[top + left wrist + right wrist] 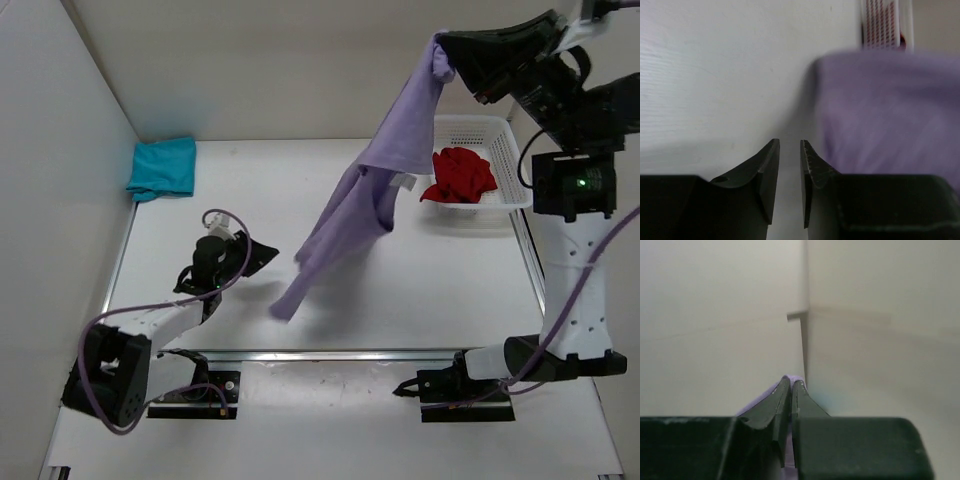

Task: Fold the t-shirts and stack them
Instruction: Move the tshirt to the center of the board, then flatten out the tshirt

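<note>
High at the back right, my right gripper [442, 58] is shut on one end of the lavender t-shirt [370, 190]. The shirt hangs down in a long drape, its lower tip [285, 305] close to the table. In the right wrist view a rim of lavender cloth [760, 401] pokes out around the closed right gripper [791, 380]. My left gripper [268, 255] sits low over the table just left of the drape. Its jaws stand slightly open with nothing between them [790, 142], and the lavender t-shirt [885, 110] fills the right of that view. The teal t-shirt [163, 167] lies folded at the back left. The red t-shirt [460, 175] lies crumpled in the basket.
A white mesh basket [505, 135] stands at the back right, behind the hanging shirt, and shows again at the top of the left wrist view as the basket [882, 22]. White walls close in the left and back sides. A metal rail [330, 353] runs along the table's near edge.
</note>
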### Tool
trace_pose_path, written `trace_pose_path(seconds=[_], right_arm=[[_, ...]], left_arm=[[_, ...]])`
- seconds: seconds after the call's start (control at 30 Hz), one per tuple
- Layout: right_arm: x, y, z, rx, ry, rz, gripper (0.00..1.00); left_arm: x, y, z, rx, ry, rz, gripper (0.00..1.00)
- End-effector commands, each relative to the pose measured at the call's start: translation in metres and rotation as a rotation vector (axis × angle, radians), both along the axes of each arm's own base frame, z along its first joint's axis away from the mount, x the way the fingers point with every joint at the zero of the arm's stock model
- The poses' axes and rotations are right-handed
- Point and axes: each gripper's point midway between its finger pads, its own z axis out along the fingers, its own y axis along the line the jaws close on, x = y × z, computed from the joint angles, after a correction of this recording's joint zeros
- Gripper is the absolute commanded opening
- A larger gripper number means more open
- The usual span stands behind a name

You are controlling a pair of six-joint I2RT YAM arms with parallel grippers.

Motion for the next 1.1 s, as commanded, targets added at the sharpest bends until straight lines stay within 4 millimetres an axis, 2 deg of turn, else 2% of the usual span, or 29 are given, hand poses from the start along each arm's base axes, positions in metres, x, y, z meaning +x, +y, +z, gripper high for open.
trace_pose_path(seconds=[0.0, 0.07, 0.1, 0.13, 0.17, 0.2, 0.23, 0.27, 0.33, 0.4, 0.43, 0.5, 0.53, 0.57, 0.6, 0.63, 0.67, 0.7, 0.73, 0.77, 0.8, 0.83, 0.87, 0.9, 0.93, 0.97, 1.0, 1.03, 1.07], right_arm=[[0.065, 0.001, -0.069, 0.0, 0.213, 0.109, 0.0], [0.098, -0.002, -0.135, -0.009, 0.34, 0.118, 0.0], [0.103, -0.008, -0.146, -0.009, 0.332, 0.115, 0.01], [0.119, -0.009, -0.19, 0.013, 0.439, 0.124, 0.0], [0.141, -0.023, -0.229, 0.038, 0.507, 0.114, 0.01], [0.149, -0.026, -0.248, 0.04, 0.545, 0.132, 0.0], [0.171, -0.031, -0.281, 0.061, 0.657, 0.142, 0.0], [0.185, -0.027, -0.306, 0.062, 0.722, 0.17, 0.0], [0.2, -0.019, -0.338, 0.066, 0.797, 0.188, 0.01], [0.218, -0.012, -0.358, 0.051, 0.848, 0.125, 0.0], [0.235, -0.02, -0.371, 0.039, 0.902, 0.036, 0.04], [0.256, -0.016, -0.349, -0.041, 0.845, -0.052, 0.17], [0.26, -0.022, -0.367, -0.059, 0.932, -0.109, 0.28], [0.264, -0.025, -0.36, -0.086, 0.941, -0.197, 0.39], [0.262, -0.024, -0.338, -0.121, 0.89, -0.239, 0.45], [0.26, -0.03, -0.343, -0.145, 0.929, -0.336, 0.52], [0.249, -0.025, -0.358, -0.198, 0.964, -0.394, 0.55], [0.231, -0.008, -0.344, -0.221, 0.931, -0.384, 0.55], [0.204, 0.005, -0.367, -0.262, 0.967, -0.391, 0.5], [0.195, 0.02, -0.366, -0.246, 0.934, -0.356, 0.32], [0.154, 0.047, -0.4, -0.281, 0.989, -0.27, 0.23], [0.116, 0.076, -0.422, -0.292, 0.992, -0.171, 0.12], [0.092, 0.084, -0.464, -0.328, 1.034, -0.155, 0.01], [0.064, 0.105, -0.455, -0.344, 0.972, -0.117, 0.0], [0.023, 0.124, -0.481, -0.402, 0.996, -0.054, 0.0], [-0.007, 0.131, -0.504, -0.45, 1.03, -0.025, 0.0], [-0.028, 0.131, -0.528, -0.496, 1.068, -0.012, 0.02], [-0.049, 0.141, -0.532, -0.51, 1.061, 0.004, 0.13], [-0.074, 0.147, -0.545, -0.539, 1.08, 0.037, 0.19]], left_arm=[[0.002, 0.027, 0.014, -0.028, -0.045, 0.084, 0.36], [-0.001, 0.032, 0.015, -0.006, -0.062, 0.094, 0.39], [-0.003, 0.033, 0.014, -0.001, -0.068, 0.094, 0.4], [-0.005, 0.034, 0.015, 0.005, -0.08, 0.095, 0.41], [-0.008, 0.034, 0.015, 0.006, -0.088, 0.101, 0.42], [-0.01, 0.031, 0.016, 0.008, -0.095, 0.096, 0.43], [-0.015, 0.026, 0.011, 0.017, -0.086, 0.08, 0.44], [-0.015, 0.026, 0.012, 0.021, -0.086, 0.08, 0.45], [-0.015, 0.031, 0.003, 0.023, -0.063, 0.087, 0.45], [-0.017, 0.033, 0.003, 0.004, -0.065, 0.081, 0.47], [-0.016, 0.033, 0.002, 0.012, -0.059, 0.078, 0.48], [-0.013, 0.036, 0.006, 0.048, -0.078, 0.099, 0.49], [-0.016, 0.035, 0.001, 0.073, -0.069, 0.091, 0.49], [-0.015, 0.035, -0.002, 0.098, -0.067, 0.087, 0.49], [-0.015, 0.037, -0.005, 0.103, -0.057, 0.097, 0.49], [-0.014, 0.039, -0.01, 0.113, -0.042, 0.097, 0.5], [-0.015, 0.037, -0.017, 0.133, -0.023, 0.088, 0.5], [-0.013, 0.038, -0.018, 0.146, -0.012, 0.093, 0.51], [-0.012, 0.037, -0.022, 0.161, -0.003, 0.086, 0.52], [-0.014, 0.036, -0.025, 0.166, 0.002, 0.076, 0.52], [-0.012, 0.035, -0.029, 0.163, 0.022, 0.076, 0.53], [-0.014, 0.031, -0.031, 0.159, 0.033, 0.052, 0.57], [-0.016, 0.031, -0.037, 0.164, 0.054, 0.049, 0.6], [-0.015, 0.03, -0.035, 0.172, 0.049, 0.04, 0.63], [-0.019, 0.032, -0.042, 0.187, 0.067, 0.038, 0.64], [-0.019, 0.032, -0.042, 0.196, 0.062, 0.04, 0.66], [-0.019, 0.03, -0.042, 0.193, 0.064, 0.035, 0.67], [-0.021, 0.029, -0.043, 0.193, 0.068, 0.031, 0.68], [-0.021, 0.029, -0.044, 0.198, 0.069, 0.03, 0.68]])
